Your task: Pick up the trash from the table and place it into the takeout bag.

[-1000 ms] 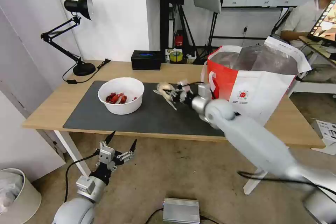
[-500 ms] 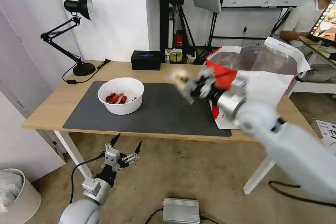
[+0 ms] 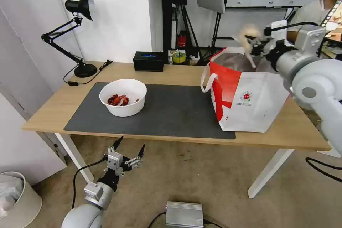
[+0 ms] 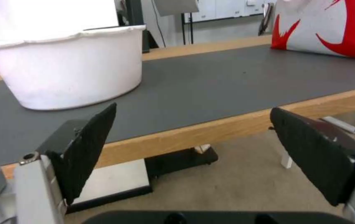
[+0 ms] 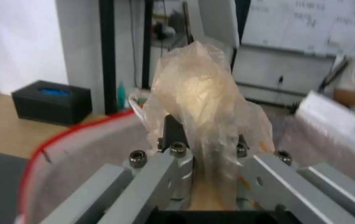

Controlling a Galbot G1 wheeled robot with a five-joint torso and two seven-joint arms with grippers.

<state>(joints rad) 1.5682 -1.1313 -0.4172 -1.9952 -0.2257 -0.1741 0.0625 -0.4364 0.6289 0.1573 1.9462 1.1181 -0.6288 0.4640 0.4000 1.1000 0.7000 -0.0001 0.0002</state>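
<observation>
plastic-wrap ball [image 3: 248, 35], clamped in right gripper [image 3: 253, 44], now above takeout bag [image 3: 249, 96].

The bag [image 3: 249, 96] stands wide open at the top, with room to go in. The right gripper [image 3: 253, 44] hangs just over that hole, closed on the wrap [image 3: 247, 34]. The mat [image 3: 171, 110] between bowl [image 3: 123, 97] and bag is bare. The lamp [image 3: 76, 35] and black box [image 3: 148, 61] block the back edge, maybe.

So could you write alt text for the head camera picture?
The right gripper holds a beige plastic-wrap ball above the open takeout bag. A white bowl sits on the table; the left gripper hangs open below it.
</observation>
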